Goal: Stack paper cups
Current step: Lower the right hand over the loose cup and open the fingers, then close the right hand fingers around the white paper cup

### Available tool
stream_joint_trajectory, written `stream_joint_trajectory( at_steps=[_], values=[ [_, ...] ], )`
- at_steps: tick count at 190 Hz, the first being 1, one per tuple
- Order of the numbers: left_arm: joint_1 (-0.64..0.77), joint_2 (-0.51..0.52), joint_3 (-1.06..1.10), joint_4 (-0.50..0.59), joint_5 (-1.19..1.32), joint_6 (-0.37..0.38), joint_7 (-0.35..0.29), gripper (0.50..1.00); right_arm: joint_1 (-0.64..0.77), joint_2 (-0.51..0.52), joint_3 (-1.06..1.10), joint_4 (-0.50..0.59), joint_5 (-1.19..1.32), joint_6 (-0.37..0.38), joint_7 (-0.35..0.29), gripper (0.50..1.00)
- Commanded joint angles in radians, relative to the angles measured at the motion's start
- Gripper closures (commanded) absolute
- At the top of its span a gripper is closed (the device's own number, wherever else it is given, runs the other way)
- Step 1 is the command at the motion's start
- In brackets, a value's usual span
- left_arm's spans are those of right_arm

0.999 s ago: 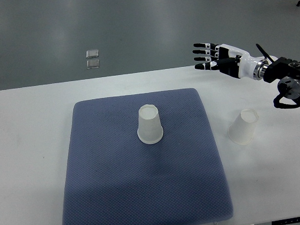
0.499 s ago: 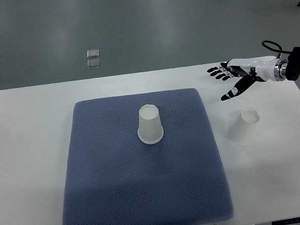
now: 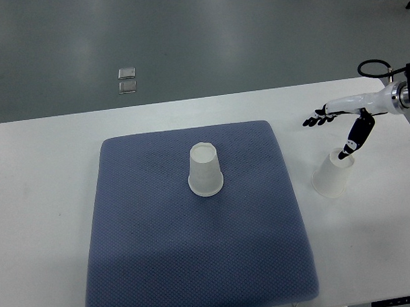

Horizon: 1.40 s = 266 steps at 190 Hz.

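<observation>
Two white paper cups stand upside down on a white table [image 3: 44, 172]. One cup [image 3: 205, 169] sits near the middle of a blue-grey mat [image 3: 161, 249], upright on its rim with its flat base facing up. The second cup [image 3: 333, 173] stands off the mat, on the bare tabletop just beside the mat's right edge, upright and flat on its rim. With both mouths turned down, nothing can be seen inside either one.

The robot's right hand [image 3: 342, 125] reaches in from the right edge, its white forearm stretched nearly level over the table's far side, a black cable looped above the wrist. Its fingers [image 3: 316, 120] are spread and extended toward the left, holding nothing, while the thumb [image 3: 355, 139] points down and apart from them. The thumb tip hangs right at the upturned base of the second cup; whether it touches cannot be told. The fingers lie beyond that cup, clear of it, and the cup on the mat is well apart from the hand.

On the grey floor past the table lie two small square plates [image 3: 127, 80].
</observation>
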Motion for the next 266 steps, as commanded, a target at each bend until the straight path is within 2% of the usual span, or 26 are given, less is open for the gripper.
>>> stream_joint_trajectory(
  at_steps=[1,54,144,172,266],
  values=[
    [0.0,0.0,0.0,-0.001,0.0,0.0,0.0,0.5,0.002,-0.01,-0.012,0.005,-0.016,-0.008,0.0,0.574],
    [0.0,0.0,0.0,0.001,0.0,0.0,0.0,0.5,-0.012,-0.036,-0.014,0.005,-0.012,-0.043,0.0,0.574],
    [0.0,0.0,0.0,0.001,0.0,0.0,0.0,0.5,-0.057,-0.05,-0.02,0.022,-0.014,-0.048,-0.005,0.574],
    [0.0,0.0,0.0,0.001,0.0,0.0,0.0,0.5,-0.086,-0.036,-0.049,0.013,-0.011,-0.125,-0.011,0.574],
    [0.0,0.0,0.0,0.001,0.0,0.0,0.0,0.5,-0.15,0.013,-0.055,0.007,-0.006,-0.201,-0.009,0.587]
  ],
)
